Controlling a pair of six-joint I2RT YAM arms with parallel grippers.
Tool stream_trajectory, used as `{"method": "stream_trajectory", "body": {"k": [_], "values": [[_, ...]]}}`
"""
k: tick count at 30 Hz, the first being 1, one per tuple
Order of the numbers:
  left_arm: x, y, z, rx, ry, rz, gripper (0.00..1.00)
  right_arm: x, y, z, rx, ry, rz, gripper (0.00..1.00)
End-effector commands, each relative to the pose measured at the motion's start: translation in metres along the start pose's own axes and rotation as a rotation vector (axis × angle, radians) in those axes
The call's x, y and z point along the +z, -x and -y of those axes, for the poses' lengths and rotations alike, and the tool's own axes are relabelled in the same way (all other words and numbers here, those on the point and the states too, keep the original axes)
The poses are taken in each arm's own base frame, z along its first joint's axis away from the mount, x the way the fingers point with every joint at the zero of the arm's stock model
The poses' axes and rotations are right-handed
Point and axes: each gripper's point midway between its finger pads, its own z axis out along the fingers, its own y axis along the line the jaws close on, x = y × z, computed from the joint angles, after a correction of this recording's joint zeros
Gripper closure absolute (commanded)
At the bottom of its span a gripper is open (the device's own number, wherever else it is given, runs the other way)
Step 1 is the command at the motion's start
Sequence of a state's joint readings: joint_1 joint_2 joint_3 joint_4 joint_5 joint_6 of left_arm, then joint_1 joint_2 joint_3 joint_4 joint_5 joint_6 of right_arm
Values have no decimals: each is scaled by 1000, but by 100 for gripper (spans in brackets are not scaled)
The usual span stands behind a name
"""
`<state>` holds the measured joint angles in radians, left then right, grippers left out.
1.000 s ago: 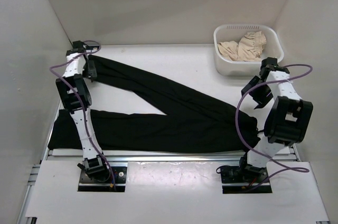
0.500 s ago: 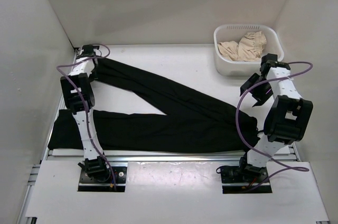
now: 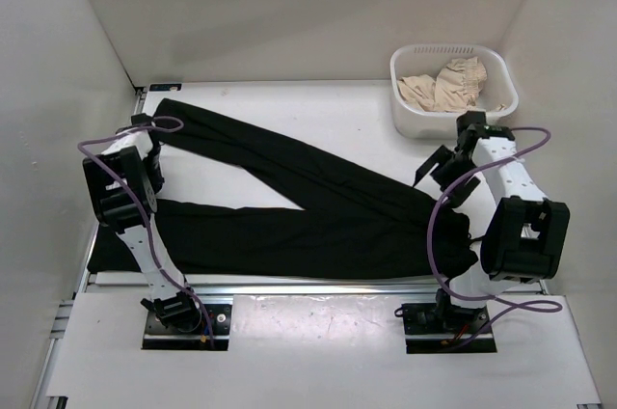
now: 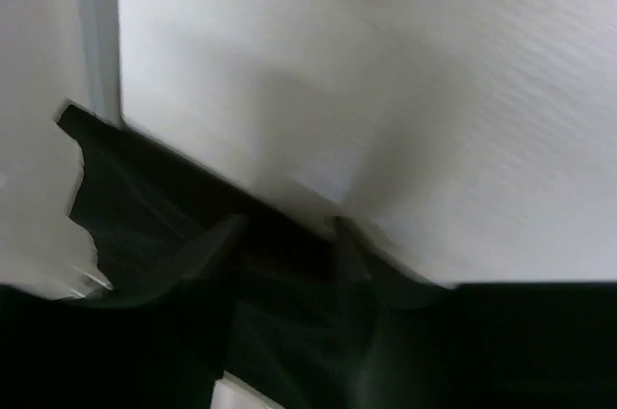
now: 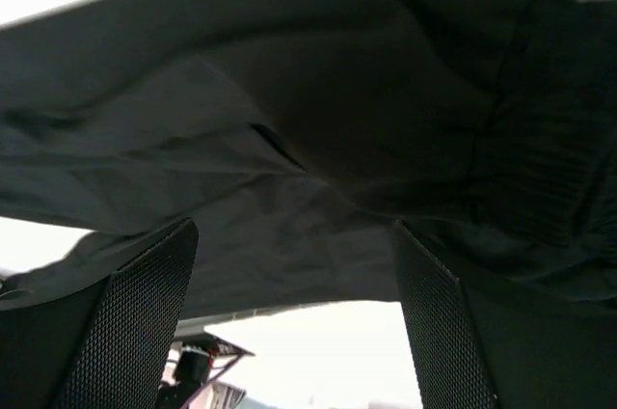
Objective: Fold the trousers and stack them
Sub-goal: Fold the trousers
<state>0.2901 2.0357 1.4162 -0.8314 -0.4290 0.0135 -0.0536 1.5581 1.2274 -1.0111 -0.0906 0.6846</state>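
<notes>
Noted left tool (image 3: pixel 149 144) drawn back from far cuff (image 3: pixel 166 108) of black trousers (image 3: pixel 318 226), grip impossible to tell. Found right tool (image 3: pixel 443 180) gaping, empty, nearer waistband (image 5: pixel 540 168). Judged folding not yet begun.

Top view looks down; wrist views skim the trousers (image 3: pixel 337 226).

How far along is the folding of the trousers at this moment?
Done: nothing; the trousers lie unfolded, legs spread in a V. In hand: the right gripper hovers open over the waist; the left gripper is at the near leg's end, grip unclear. Left: all folding and stacking.
</notes>
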Motion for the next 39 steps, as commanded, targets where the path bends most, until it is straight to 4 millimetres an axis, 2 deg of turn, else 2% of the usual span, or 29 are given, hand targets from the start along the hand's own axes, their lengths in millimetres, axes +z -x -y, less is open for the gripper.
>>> {"method": "stream_trajectory", "body": {"k": [1,2,3,4,5,7,8,9,10,11,12,13,15,18,22,24,25,26,27,28,29,30,31,33,34,36,37,38,39], "values": [[-48,48,-2,-73,-92,168,42,6,-19,1,44,14,-35,15],[-60,65,-3,-90,-116,217,31,14,-23,6,57,3,-48,15],[-60,78,1,-91,-139,228,24,16,-22,8,74,-4,-32,15],[-84,113,-1,-118,-186,325,22,19,-20,11,74,-14,-16,15],[-92,130,1,-125,-216,364,18,23,-14,13,71,-28,16,15],[-91,159,15,-122,-285,400,8,35,-4,30,89,-115,34,15],[-113,187,18,-128,-353,483,4,37,4,31,87,-124,48,15],[-113,197,24,-124,-380,498,0,41,12,30,87,-147,54,15],[-96,203,35,-114,-401,477,0,42,21,32,85,-161,68,17],[-100,214,42,-107,-406,502,0,42,26,31,71,-171,77,19],[-89,219,43,-111,-387,500,0,47,30,32,71,-189,75,21],[-80,218,53,-98,-372,482,0,44,40,27,59,-187,99,26],[-41,204,69,-68,-279,397,0,53,47,24,49,-196,88,29],[12,177,69,-43,-114,283,0,62,50,21,20,-214,43,32],[42,162,58,-50,-8,241,4,68,52,19,21,-215,28,37],[50,148,48,-62,-23,207,16,70,53,23,32,-223,19,48],[50,143,48,-60,-23,203,24,71,55,22,32,-217,26,52],[42,140,37,-77,-20,212,40,71,56,23,31,-225,32,61],[44,131,29,-88,-16,200,47,70,58,25,31,-225,32,66],[53,106,35,-64,-26,148,52,70,58,25,31,-225,32,70],[55,96,28,-74,-23,133,56,69,61,23,31,-220,39,75],[45,89,19,-87,-33,137,61,69,62,25,16,-228,44,82],[50,62,25,-63,-47,82,61,66,66,24,15,-231,61,85],[40,47,14,-74,-44,74,63,64,70,22,2,-224,70,91],[44,27,12,-74,-51,35,64,62,73,21,-9,-225,83,93],[37,18,6,-84,-59,34,58,60,76,19,-19,-220,89,93],[23,24,4,-98,-82,70,50,60,76,20,-33,-221,88,93],[15,28,3,-106,-97,94,33,60,75,18,-32,-212,82,93],[5,35,1,-117,-113,125,24,59,77,17,-45,-207,88,93]]}}
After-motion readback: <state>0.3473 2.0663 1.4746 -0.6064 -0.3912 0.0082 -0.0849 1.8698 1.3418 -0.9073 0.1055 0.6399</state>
